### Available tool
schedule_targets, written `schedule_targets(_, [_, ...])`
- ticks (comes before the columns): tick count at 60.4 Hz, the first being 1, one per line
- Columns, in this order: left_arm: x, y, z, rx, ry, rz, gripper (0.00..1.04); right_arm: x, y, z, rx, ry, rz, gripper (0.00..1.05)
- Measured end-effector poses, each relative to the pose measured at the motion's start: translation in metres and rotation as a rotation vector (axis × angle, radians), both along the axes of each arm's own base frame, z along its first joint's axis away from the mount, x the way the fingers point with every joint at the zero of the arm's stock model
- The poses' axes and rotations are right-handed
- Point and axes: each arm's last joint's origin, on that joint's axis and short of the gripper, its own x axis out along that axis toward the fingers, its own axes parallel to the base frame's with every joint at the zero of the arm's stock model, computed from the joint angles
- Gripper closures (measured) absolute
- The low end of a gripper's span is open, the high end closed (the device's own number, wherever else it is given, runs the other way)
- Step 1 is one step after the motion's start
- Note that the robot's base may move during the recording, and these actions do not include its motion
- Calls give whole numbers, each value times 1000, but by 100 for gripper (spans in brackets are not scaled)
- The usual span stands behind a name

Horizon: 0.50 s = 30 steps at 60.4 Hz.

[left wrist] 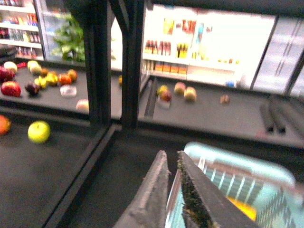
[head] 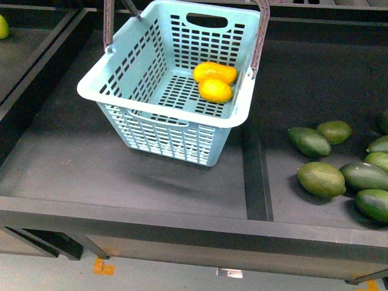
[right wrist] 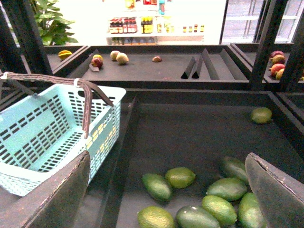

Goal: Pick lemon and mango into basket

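Basket (head: 159, 130): holds mango (head: 215, 72), lemon (head: 216, 90) touching at its 6 o'clock.
Left gripper (left wrist: 173, 164): jaws pressed nearly together.
Right gripper (right wrist: 166, 190): jaws spread.

Dark green oval fruits (head: 321, 179) lie clustered in the right black tray (head: 303, 206).

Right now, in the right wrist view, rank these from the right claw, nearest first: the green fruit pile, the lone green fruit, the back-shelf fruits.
1. Green fruit pile: just ahead of the open right claw, between its fingers.
2. Lone green fruit: far corner of the same tray.
3. Back-shelf fruits: on the shelf beyond.
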Motion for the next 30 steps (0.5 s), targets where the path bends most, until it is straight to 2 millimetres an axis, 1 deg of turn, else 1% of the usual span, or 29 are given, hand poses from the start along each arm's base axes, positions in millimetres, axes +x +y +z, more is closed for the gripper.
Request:
schedule_targets(1, [-8, 3, -10, 21, 29, -6, 101, 0, 0, 0, 0, 0, 0, 9])
schedule_targets(3, [-17, 7, -16, 37, 43, -13, 101, 0, 0, 0, 0, 0, -1, 9])
schedule_targets(11, [-44, 21, -14, 46, -8, -8, 101, 0, 0, 0, 0, 0, -1, 9])
schedule_targets(17, [-63, 31, -22, 50, -1, 2, 101, 0, 0, 0, 0, 0, 0, 9])
schedule_targets(30, [-91, 40, -30, 54, 0, -6, 101, 0, 0, 0, 0, 0, -1, 9])
